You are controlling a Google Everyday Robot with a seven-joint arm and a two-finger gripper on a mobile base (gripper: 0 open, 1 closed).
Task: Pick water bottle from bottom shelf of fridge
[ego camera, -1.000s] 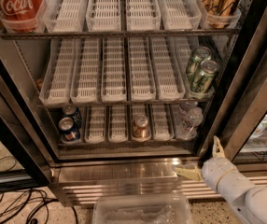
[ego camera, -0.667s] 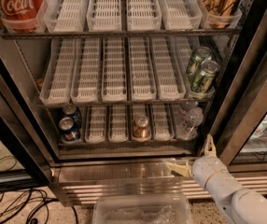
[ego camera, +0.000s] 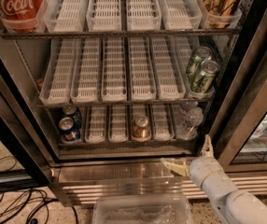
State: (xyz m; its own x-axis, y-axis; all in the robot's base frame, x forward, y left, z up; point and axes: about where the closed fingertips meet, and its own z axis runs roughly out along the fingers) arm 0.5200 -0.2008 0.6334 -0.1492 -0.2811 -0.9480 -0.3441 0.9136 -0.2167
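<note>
- Two fingers [ego camera: 174, 167] of your gripper [ego camera: 186, 149] are spread wide with nothing between them. One points left along the steel base [ego camera: 115, 174], and the other points up at the right edge of the fridge [ego camera: 245, 92].
- Your gripper sits outside the fridge, low on the right, in front of the base and below the bottom shelf [ego camera: 124, 147].
- Your bottle [ego camera: 193, 120] stands upright in the rightmost lane of the bottom shelf, near the front rail. It is above and slightly left of the upward finger, and the gripper is not touching it.
- A second clear shape shows just behind the bottle in the same lane; you cannot tell whether it is another bottle.
- On that shelf, blue cans [ego camera: 69, 127] fill the leftmost lane and a copper can [ego camera: 141, 125] sits in a middle lane.
- Green cans [ego camera: 201, 71] stand one shelf up, directly above the bottle.
- A clear tub [ego camera: 143, 211] sits on the floor below the base, left of the arm.
</note>
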